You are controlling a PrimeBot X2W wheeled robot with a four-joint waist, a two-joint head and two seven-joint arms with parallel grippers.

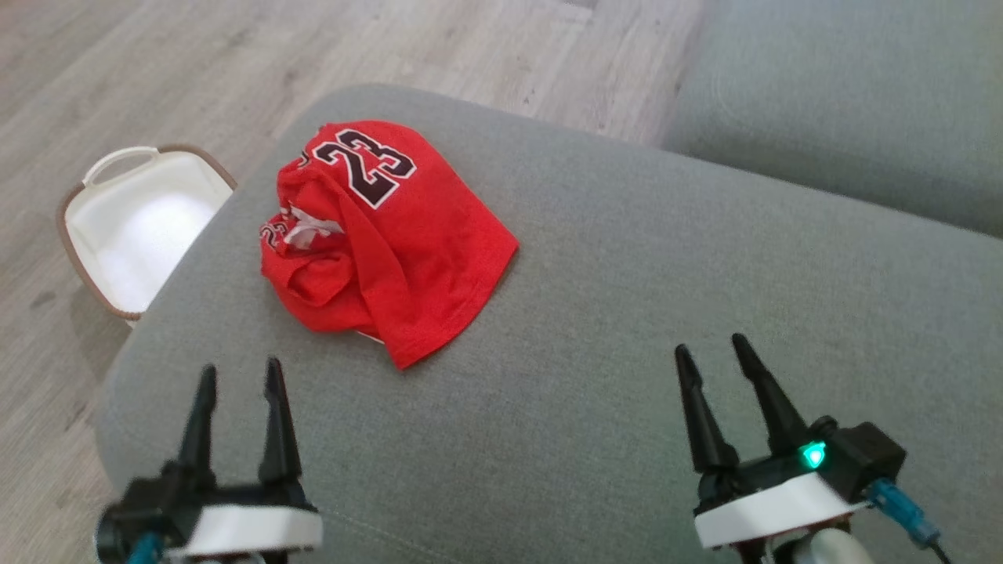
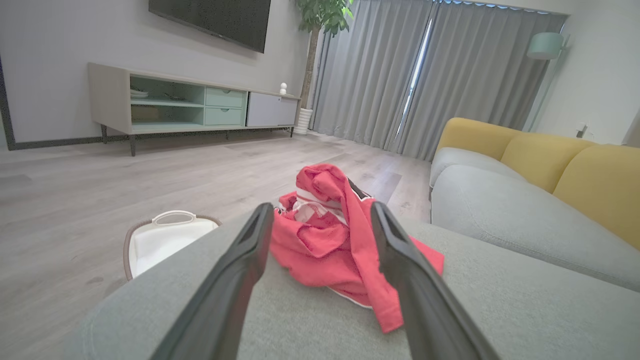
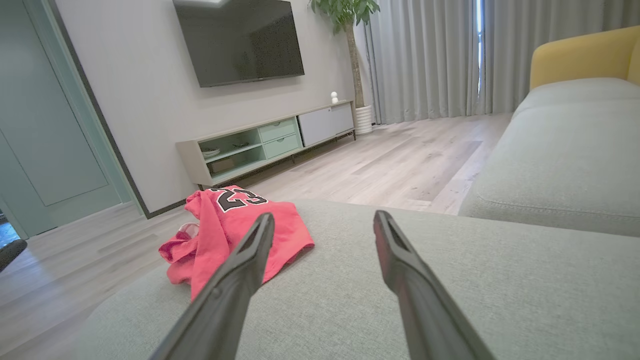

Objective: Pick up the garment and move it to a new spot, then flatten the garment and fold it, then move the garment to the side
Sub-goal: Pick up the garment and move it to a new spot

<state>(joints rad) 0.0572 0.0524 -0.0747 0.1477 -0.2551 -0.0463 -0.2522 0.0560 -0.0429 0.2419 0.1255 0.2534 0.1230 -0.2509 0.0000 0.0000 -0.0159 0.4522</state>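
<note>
- The crumpled red jersey numbered 23 [image 1: 384, 235] lay on the grey fabric sofa cushion [image 1: 627, 313], toward eleven o'clock.
- My left gripper [image 1: 239, 368] hovered at seven o'clock, fingers spread, empty.
- My right gripper [image 1: 709, 343], at five o'clock, was likewise spread and empty.
- A white plastic basket [image 1: 133, 227] stood at nine o'clock.

The left claw [image 1: 240, 366] sits at the lower left of the head view. Its two dark fingers are spread wide, point up the view and hold nothing. The right claw [image 1: 710, 345] sits at the lower right, jaws just as wide and empty, fingers leaning slightly left. A green light [image 1: 813, 454] glows on its wrist.
</note>
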